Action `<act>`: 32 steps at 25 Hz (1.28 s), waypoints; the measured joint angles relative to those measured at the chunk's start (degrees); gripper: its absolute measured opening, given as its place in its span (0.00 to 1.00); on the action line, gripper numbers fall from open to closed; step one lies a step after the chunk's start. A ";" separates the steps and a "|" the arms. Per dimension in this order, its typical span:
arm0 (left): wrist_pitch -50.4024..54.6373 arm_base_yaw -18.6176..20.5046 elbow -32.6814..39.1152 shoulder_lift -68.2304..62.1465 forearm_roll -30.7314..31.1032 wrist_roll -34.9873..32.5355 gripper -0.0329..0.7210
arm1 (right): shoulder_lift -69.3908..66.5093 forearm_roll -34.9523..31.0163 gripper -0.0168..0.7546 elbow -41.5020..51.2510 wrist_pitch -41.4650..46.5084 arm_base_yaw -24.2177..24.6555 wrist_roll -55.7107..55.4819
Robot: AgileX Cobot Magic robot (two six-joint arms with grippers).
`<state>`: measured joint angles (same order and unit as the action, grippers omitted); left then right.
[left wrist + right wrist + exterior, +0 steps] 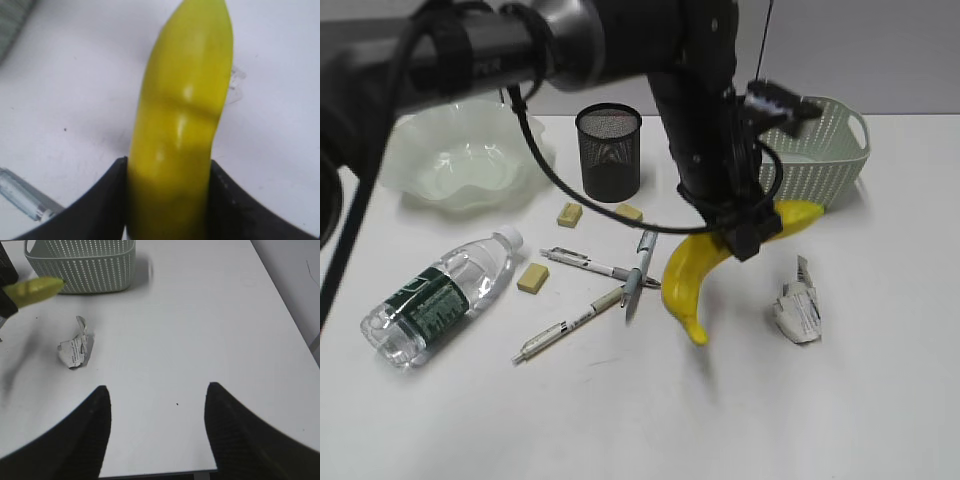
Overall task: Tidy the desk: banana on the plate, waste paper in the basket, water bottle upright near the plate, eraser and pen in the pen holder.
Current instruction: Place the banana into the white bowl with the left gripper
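A: Where is the banana at this moment?

B: Between the left gripper's two black fingers, which press against both its sides, so the jaws are clamped on it. In the exterior view it hangs tilted over the desk, its lower tip just right of the pens and its upper end pointing toward the basket at the far right.

A: And the right gripper?

B: Its fingers stand well apart with nothing between them, over bare tabletop on the right side. The waste paper lies to the left of it, nearer the basket.

A: The other things?

B: The plate sits at the far left, holding nothing. The water bottle lies on its side in front of it, cap toward the plate. The pen holder stands upright at the far middle. Three small tan erasers lie between the holder and the bottle, and three pens lie crossed near the middle of the desk.
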<state>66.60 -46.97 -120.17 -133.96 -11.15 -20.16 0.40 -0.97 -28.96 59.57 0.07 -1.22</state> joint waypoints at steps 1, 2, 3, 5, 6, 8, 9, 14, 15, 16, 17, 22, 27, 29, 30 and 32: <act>0.95 0.00 -1.61 1.03 -0.07 -0.01 0.48 | 0.00 0.00 0.63 0.00 0.00 0.00 0.00; 1.77 -0.06 -3.12 2.35 -0.07 -0.01 0.48 | 0.00 0.00 0.63 0.00 0.00 0.00 0.00; 2.34 -0.11 -4.24 3.64 0.35 0.13 0.48 | 0.00 0.00 0.63 0.00 0.00 0.00 0.00; 2.79 -0.08 -6.47 5.96 2.09 0.39 0.48 | 0.00 0.00 0.63 0.00 0.05 0.00 0.00; 2.79 0.17 -7.23 7.25 3.59 0.75 0.48 | 0.00 0.00 0.63 0.00 0.05 0.00 0.00; 2.90 1.01 -8.07 9.57 7.82 2.17 0.48 | 0.00 0.00 0.63 0.00 0.05 0.00 0.00; 2.95 1.90 -8.26 10.69 9.70 3.02 0.48 | 0.00 0.00 0.63 0.00 0.05 0.00 0.00; 3.00 10.82 -8.34 13.15 16.41 7.47 0.48 | 0.00 0.00 0.63 0.00 0.05 0.00 0.00; 3.00 12.92 -8.34 13.00 16.66 8.02 0.48 | 0.00 0.00 0.63 0.00 0.05 0.00 0.00; 3.00 15.41 -8.34 12.84 16.81 8.47 0.48 | 0.00 0.00 0.63 0.00 0.05 0.00 0.00; 3.00 17.90 -8.34 12.51 16.96 8.82 0.48 | 0.00 0.00 0.63 0.00 0.05 0.00 0.00; 1.44 28.21 -8.34 9.33 16.74 9.97 0.48 | 0.00 0.00 0.63 0.00 0.05 0.00 0.00; -2.81 34.40 -8.34 3.83 12.62 11.05 0.48 | 0.00 0.00 0.63 0.00 0.05 0.00 0.00; -3.95 35.88 -8.34 1.45 11.61 12.83 0.48 | 0.00 0.00 0.63 0.00 0.05 0.00 0.00; -4.49 36.33 -8.29 0.57 11.15 14.35 0.48 | 0.00 0.00 0.63 0.00 0.05 0.00 0.00; -5.48 36.96 -8.29 -1.15 11.15 17.28 0.48 | 0.00 0.00 0.63 0.00 0.05 0.00 0.00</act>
<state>61.12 -10.00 -128.46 -135.11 0.00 -2.88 0.40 -0.97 -28.96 59.62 0.07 -1.22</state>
